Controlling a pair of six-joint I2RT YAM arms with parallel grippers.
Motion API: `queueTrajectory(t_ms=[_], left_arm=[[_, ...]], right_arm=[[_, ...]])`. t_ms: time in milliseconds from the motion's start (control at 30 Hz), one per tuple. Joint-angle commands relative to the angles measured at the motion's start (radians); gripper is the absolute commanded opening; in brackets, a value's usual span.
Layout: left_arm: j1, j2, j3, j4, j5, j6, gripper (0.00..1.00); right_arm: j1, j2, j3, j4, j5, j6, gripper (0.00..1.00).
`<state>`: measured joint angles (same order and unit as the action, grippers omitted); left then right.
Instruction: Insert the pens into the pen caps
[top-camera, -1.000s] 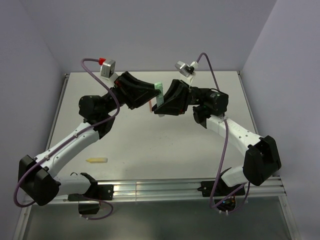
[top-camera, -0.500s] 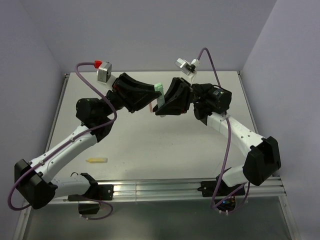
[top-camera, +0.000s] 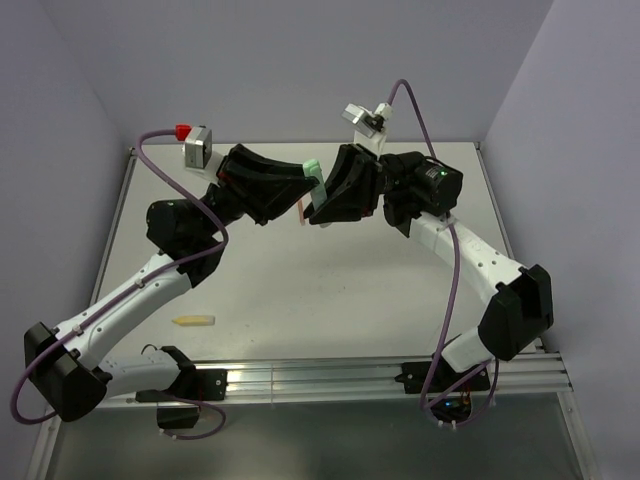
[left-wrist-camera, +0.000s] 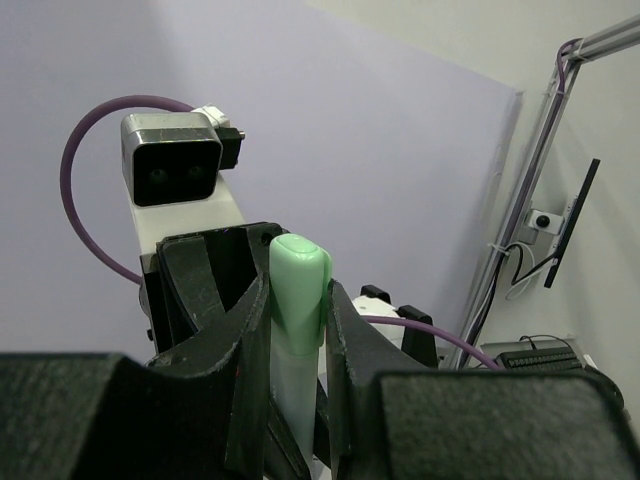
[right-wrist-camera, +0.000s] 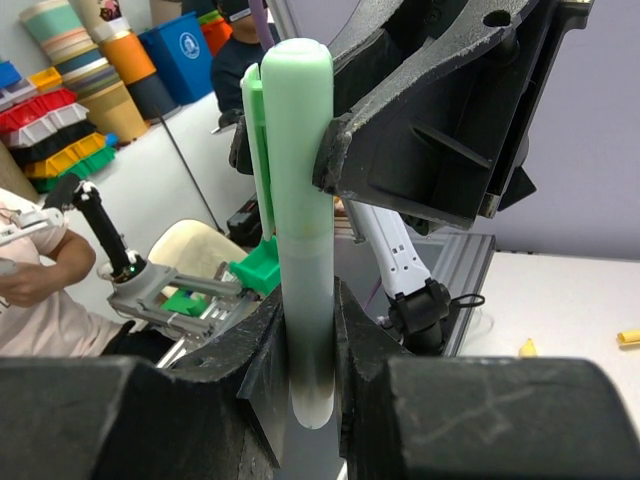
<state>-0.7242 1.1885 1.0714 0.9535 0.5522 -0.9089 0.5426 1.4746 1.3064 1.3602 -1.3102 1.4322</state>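
On the table (top-camera: 300, 290) at left, a yellow pen (top-camera: 193, 320) is seen lying alone. Above the middle, a cap (right-wrist-camera: 296, 120) is clamped by the left gripper (top-camera: 303, 185), while the green pen (right-wrist-camera: 306, 300) seated in it is pinched by the right gripper (top-camera: 324, 200).

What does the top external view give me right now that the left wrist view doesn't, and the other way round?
Top external only: a yellow pen lying on the table beside the left arm. Left wrist only: a close look at the mint green pen, its rounded end showing, clamped in the left gripper. Both: that pen bridging the left gripper and right gripper.
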Motion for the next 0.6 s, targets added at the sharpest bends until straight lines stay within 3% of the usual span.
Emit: queueTrajectory(t_ms=[0, 200, 333, 433, 567], left_arm=[[-0.072, 0.051, -0.065, -0.242, 0.31, 0.01, 0.0], [-0.072, 0.022, 0.036, -0.421, 0.178, 0.114, 0.01], [-0.07, -0.009, 0.195, -0.609, -0.05, 0.241, 0.32], [-0.066, -0.02, 0.333, -0.719, -0.207, 0.335, 0.64], [-0.055, -0.015, 0.47, -0.797, -0.308, 0.415, 0.79]], right_arm=[[-0.01, -0.007, 0.116, 0.039, 0.305, 0.021, 0.0], [-0.009, -0.051, 0.044, -0.081, 0.287, -0.065, 0.0], [-0.004, -0.103, -0.053, -0.188, 0.247, -0.139, 0.0], [-0.004, -0.164, -0.128, -0.239, 0.227, -0.185, 0.0], [-0.013, -0.249, -0.177, -0.428, 0.244, -0.347, 0.0]])
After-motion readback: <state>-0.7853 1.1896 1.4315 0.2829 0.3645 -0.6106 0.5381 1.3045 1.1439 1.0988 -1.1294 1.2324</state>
